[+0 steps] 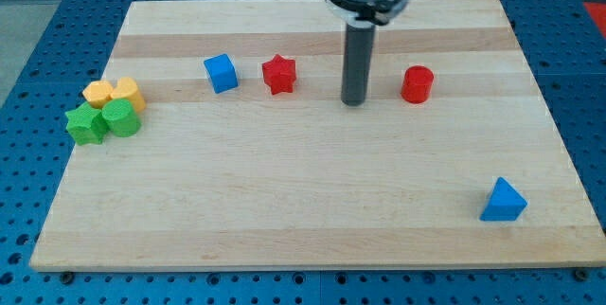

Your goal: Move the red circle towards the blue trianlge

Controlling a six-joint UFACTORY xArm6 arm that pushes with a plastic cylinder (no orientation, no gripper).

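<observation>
The red circle (417, 84) stands on the wooden board toward the view's upper right. The blue triangle (502, 201) lies near the board's lower right corner, well below and to the right of the circle. My tip (353, 102) rests on the board just left of the red circle, with a small gap between them, and to the right of the red star (278, 74).
A blue cube (221, 72) sits left of the red star. At the board's left edge, two yellow blocks (114, 93) and two green blocks (103, 121) are clustered together. The board (303, 210) lies on a blue perforated table.
</observation>
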